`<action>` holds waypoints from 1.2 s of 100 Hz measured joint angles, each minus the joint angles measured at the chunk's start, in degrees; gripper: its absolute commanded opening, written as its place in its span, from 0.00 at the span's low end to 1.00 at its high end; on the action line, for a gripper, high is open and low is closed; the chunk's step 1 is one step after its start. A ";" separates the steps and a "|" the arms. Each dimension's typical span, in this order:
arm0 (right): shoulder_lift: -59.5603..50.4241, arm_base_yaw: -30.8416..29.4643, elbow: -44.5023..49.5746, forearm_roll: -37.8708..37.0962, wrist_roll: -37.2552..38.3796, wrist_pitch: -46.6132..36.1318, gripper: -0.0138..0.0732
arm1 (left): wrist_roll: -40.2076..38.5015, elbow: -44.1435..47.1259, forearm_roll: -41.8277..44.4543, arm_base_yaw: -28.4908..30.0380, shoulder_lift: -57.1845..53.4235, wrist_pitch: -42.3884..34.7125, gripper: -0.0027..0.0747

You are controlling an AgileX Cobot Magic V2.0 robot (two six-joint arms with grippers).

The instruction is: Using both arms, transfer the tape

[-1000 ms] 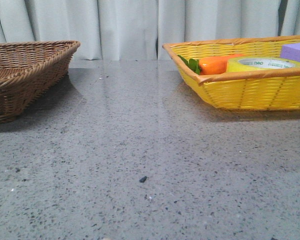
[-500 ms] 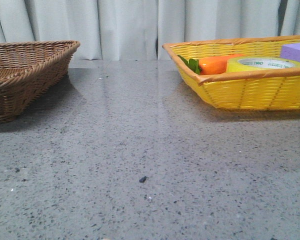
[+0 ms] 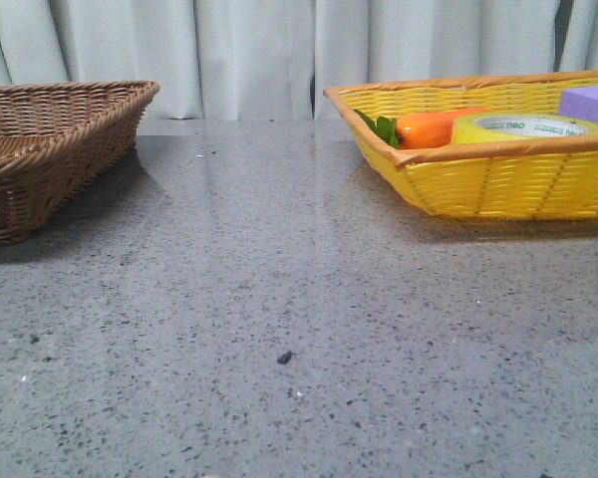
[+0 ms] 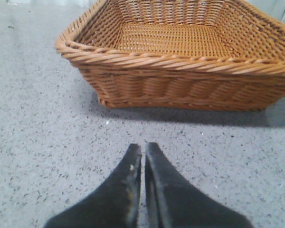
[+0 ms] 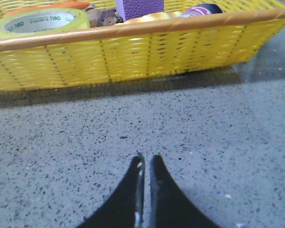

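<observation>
The roll of yellow tape [image 3: 526, 127] lies flat in the yellow basket [image 3: 498, 184] at the right, next to an orange carrot [image 3: 434, 127] and a purple block [image 3: 590, 104]. It also shows in the right wrist view [image 5: 40, 22], inside the basket beyond the rim. My right gripper [image 5: 146, 159] is shut and empty, over bare table in front of the yellow basket [image 5: 133, 54]. My left gripper [image 4: 143, 146] is shut and empty, over the table in front of the brown wicker basket [image 4: 180, 66]. Neither gripper shows in the front view.
The brown wicker basket [image 3: 40, 149] stands at the far left and holds nothing in the left wrist view. The yellow basket also holds a purple block [image 5: 139, 7], a gold item and a dark capped item. A small dark speck [image 3: 285, 357] lies on the grey table.
</observation>
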 measured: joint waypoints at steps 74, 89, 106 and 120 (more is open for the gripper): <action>0.00 0.00 -0.99 -0.12 0.00 -17.81 0.08 | 0.00 -0.54 0.00 0.00 0.00 -16.10 0.01; 0.39 0.00 -7.74 -0.12 0.00 -10.14 0.08 | 0.00 -5.29 0.00 0.00 0.00 -15.29 0.01; 6.89 0.00 -16.45 -0.12 0.00 -1.10 0.08 | 0.00 -13.18 0.00 0.00 3.98 -10.71 0.01; 15.65 0.00 -23.92 0.10 0.00 5.89 0.08 | 0.00 -18.88 0.00 0.00 10.12 -5.65 0.01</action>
